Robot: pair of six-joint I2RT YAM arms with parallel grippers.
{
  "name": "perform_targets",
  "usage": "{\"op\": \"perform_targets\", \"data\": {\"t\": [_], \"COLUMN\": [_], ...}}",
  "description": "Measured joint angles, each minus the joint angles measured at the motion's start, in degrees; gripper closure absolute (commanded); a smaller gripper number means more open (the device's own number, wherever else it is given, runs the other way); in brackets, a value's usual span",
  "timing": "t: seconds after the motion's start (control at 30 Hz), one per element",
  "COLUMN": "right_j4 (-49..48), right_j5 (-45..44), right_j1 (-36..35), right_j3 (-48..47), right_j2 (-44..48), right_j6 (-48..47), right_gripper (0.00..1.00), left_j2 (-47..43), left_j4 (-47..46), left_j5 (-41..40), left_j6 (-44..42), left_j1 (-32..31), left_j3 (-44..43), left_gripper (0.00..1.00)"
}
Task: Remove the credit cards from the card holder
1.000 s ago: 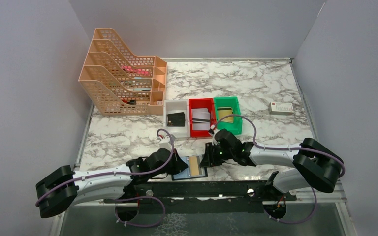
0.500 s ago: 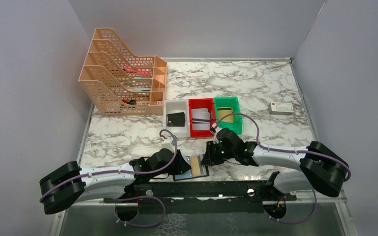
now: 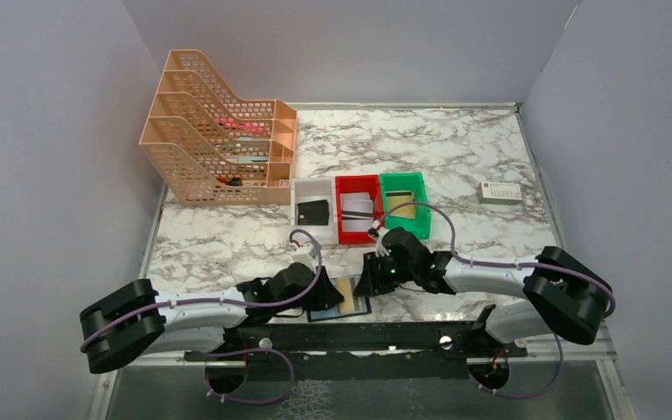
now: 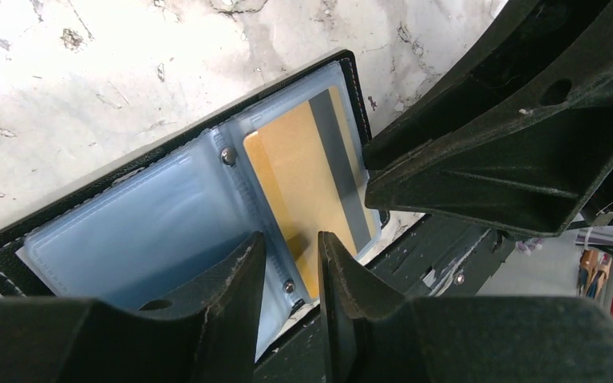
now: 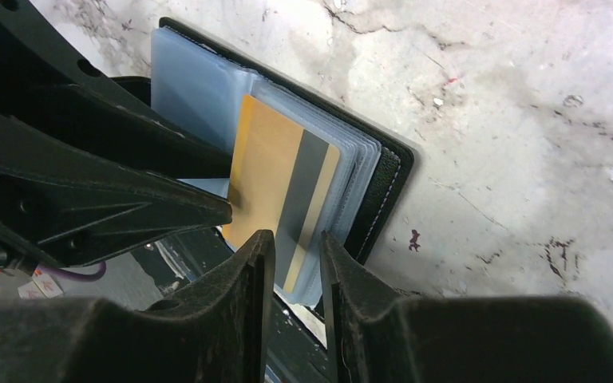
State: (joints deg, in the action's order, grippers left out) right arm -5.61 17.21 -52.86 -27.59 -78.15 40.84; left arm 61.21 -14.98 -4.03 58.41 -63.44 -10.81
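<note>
**Two grippers meet over one gold card**

The left gripper (image 4: 291, 243) has its two fingers a little apart, and nothing is pinched between them. Through the gap, low in the middle of its own view, the gold credit card (image 4: 303, 167) shows. The right gripper (image 5: 297, 239) looks the same. Its fingers are a little apart over the lower end of that card, and no grip can be seen. The two grippers are very near each other, and each fills a big dark part of the other's view.

The card sits in a clear pocket of the card holder (image 4: 152, 215), which lies open and flat on the marble table (image 4: 88, 80). The pale blue pocket beside it looks bare. More clear pages are stacked under the card's page, and it cannot be told if they hold cards too. In the view from above, the holder is at the lower middle, right by the near edge of the table and beside the black bar (image 3: 359, 334).

A few things could go wrong from here. The pocket may hug the card, so a pull could lift the whole holder if nothing presses it down. A sideways push could slide the holder off the near edge. The grippers are so close that they could bump. A pinch could also catch the soft pocket and not the card.
</note>
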Motion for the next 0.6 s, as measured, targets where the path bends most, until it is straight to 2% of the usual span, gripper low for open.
{"op": "perform_targets", "data": {"t": [0.23, 0.37, 0.53, 0.6], "right_j4": [-2.12, -2.32, -2.29, -2.29], "right_j5": [1.44, 1.62, 1.77, 1.77], "right_j1": [0.00, 0.11, 0.50, 0.59], "right_j3": [-0.28, -0.33, -0.39, -0.39], "right_j2": [-1.97, -2.32, -2.78, -2.86], "right_j6": [-0.02, 0.04, 0.09, 0.09], "right_gripper": [0.71, 0.73, 0.75, 0.75], "left_j2": [1.68, 2.97, 3.08, 2.86], "left_j4": [-1.01, -1.33, -0.96, -0.68], "left_j5": [0.31, 0.59, 0.52, 0.48], "left_j6": [0.00, 0.00, 0.35, 0.76], "left_j1": [0.02, 0.09, 0.35, 0.39], "left_j3": [-0.61, -1.07, -1.05, -1.01], "left_gripper": [0.68, 0.77, 0.95, 0.97]}}
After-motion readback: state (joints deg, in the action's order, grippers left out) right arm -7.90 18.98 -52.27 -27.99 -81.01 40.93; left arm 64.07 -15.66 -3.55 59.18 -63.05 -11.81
